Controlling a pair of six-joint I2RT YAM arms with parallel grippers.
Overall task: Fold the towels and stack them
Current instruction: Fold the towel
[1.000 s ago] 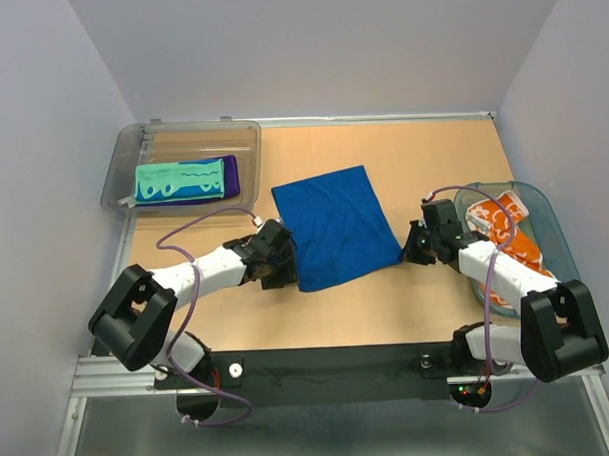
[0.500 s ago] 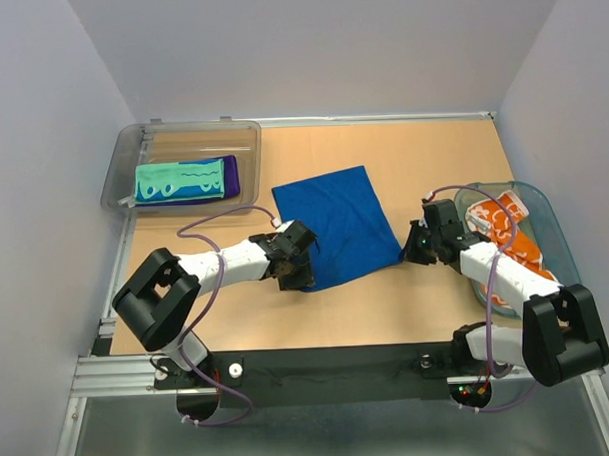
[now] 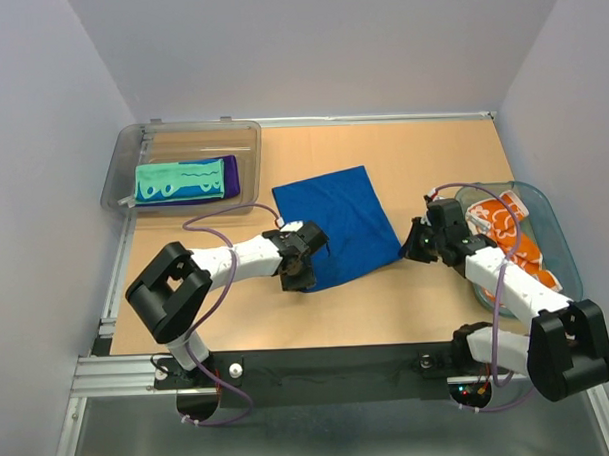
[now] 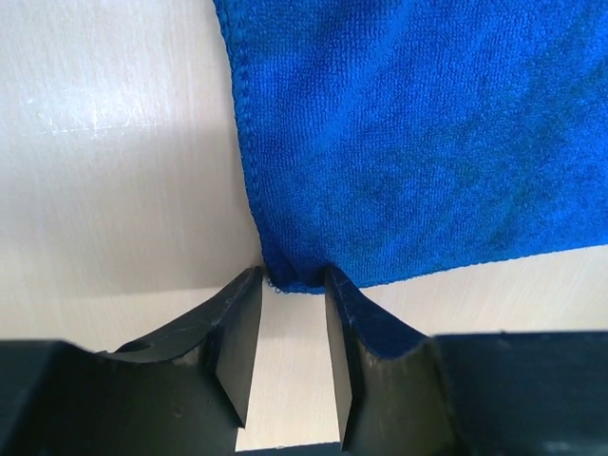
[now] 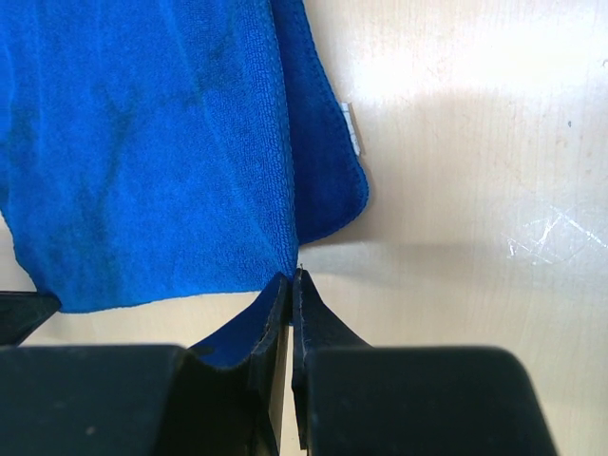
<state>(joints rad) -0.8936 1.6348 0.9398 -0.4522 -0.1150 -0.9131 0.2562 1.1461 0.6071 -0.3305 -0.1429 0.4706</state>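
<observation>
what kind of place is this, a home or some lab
Probably a robot lab bench, not a home: two arms bolted to a metal frame, plain walls boxing in the table, a blue towel staged on it.

Bright, even overhead light, soft shadows, crisp focus, pale glare patches on the table [image 5: 456, 85] in wrist views.

There are four towels. One is the blue towel [image 3: 336, 227]. It lies between the two grippers, with one corner at the left gripper [image 3: 298, 280] and one corner at the right gripper [image 3: 413, 248]. Two more, the green towel [image 3: 179, 179] on top of the purple towel [image 3: 232, 176], are well off to the left of the left gripper. The fourth, the white and orange towel [image 3: 505, 227], is near the right gripper, on its right side. There is one grey bin [image 3: 122, 170], one teal basket [image 3: 557, 247] and one table [image 3: 382, 155].
</observation>
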